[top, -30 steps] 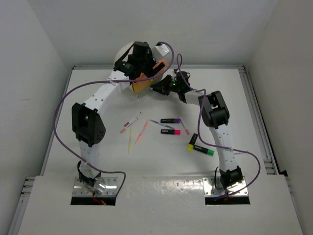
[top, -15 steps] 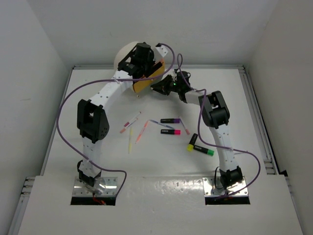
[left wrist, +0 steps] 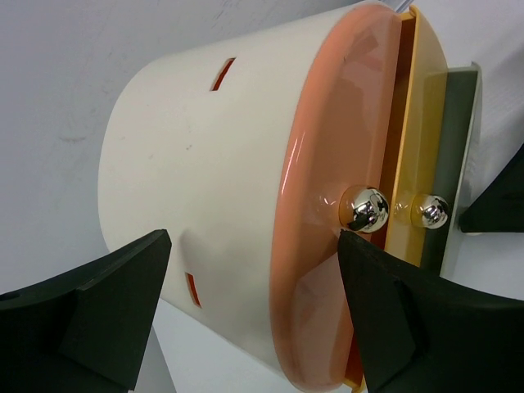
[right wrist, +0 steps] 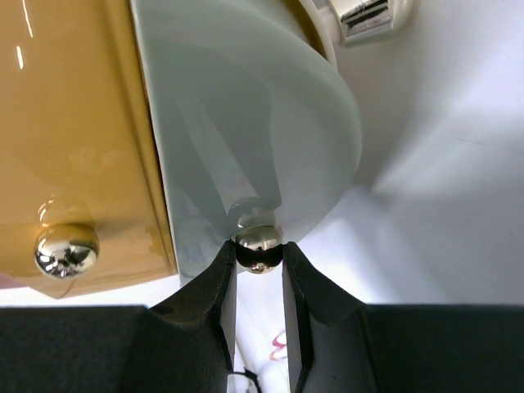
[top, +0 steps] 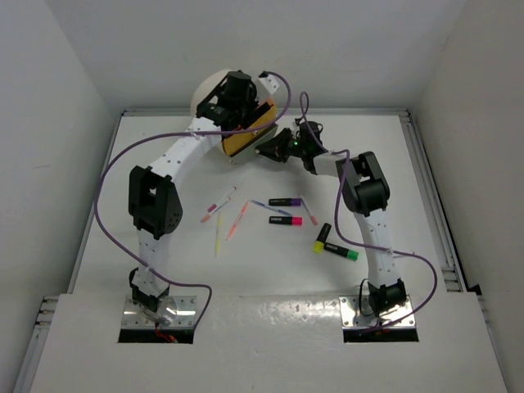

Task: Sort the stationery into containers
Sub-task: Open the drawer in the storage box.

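My right hand [right wrist: 258,264] pinches small shiny metal knob [right wrist: 260,247] of pale grey plastic drawer [right wrist: 246,123]; smooth, I judge it slippery. Left hand [left wrist: 254,246] wide open before cream round cabinet [left wrist: 188,164], probably light.

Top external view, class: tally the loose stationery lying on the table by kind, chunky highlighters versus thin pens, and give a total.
Chunky highlighters: 4
Thin pens: 6
Total: 10
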### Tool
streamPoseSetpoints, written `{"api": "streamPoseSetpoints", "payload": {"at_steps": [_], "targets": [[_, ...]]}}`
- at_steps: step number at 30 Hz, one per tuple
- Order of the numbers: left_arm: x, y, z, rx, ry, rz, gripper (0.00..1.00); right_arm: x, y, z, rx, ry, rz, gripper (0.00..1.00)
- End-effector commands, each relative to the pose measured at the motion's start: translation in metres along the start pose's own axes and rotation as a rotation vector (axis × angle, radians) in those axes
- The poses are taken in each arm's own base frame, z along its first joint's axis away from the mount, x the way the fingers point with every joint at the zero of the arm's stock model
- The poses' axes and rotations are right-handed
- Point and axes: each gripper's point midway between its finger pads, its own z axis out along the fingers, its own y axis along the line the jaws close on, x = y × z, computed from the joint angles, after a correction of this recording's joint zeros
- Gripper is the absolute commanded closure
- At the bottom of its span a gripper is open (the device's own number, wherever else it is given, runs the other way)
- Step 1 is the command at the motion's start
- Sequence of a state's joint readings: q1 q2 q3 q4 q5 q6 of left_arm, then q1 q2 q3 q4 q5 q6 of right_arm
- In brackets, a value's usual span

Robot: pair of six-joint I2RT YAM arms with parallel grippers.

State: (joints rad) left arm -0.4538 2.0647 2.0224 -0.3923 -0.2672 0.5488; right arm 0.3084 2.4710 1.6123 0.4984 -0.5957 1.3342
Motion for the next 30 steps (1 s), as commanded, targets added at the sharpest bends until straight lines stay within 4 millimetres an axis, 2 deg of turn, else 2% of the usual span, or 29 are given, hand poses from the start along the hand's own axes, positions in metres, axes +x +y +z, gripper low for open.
{"api": "streamPoseSetpoints", "payload": {"at_steps": [1, 17, 24, 26, 27, 29, 30], "targets": [[-0.006, 0.021, 0.0, -0.05, -0.018, -0.03, 0.11, -0.008, 0.041, -0.017, -0.082, -0.003, -0.055, 1.0], [-0.008, 0.021, -0.002, -0.029, -0.03, -0.063, 0.1, -0.006, 0.025, -0.047, -0.055, 0.04, -0.072, 1.0], [-0.011, 0.022, -0.001, -0.029, -0.035, -0.071, 0.1, 0.008, 0.016, -0.061, -0.03, 0.057, -0.054, 0.98], [-0.012, 0.021, -0.001, -0.025, -0.038, -0.074, 0.1, 0.009, 0.014, -0.063, -0.028, 0.058, -0.054, 0.94], [-0.011, 0.021, -0.001, -0.023, -0.036, -0.075, 0.1, 0.011, 0.012, -0.063, -0.024, 0.062, -0.051, 0.84], [-0.013, 0.02, -0.002, -0.02, -0.04, -0.078, 0.1, 0.011, 0.01, -0.062, -0.018, 0.066, -0.045, 0.71], [-0.012, 0.021, -0.002, -0.021, -0.039, -0.08, 0.1, 0.01, 0.011, -0.061, -0.02, 0.065, -0.052, 0.56]]}}
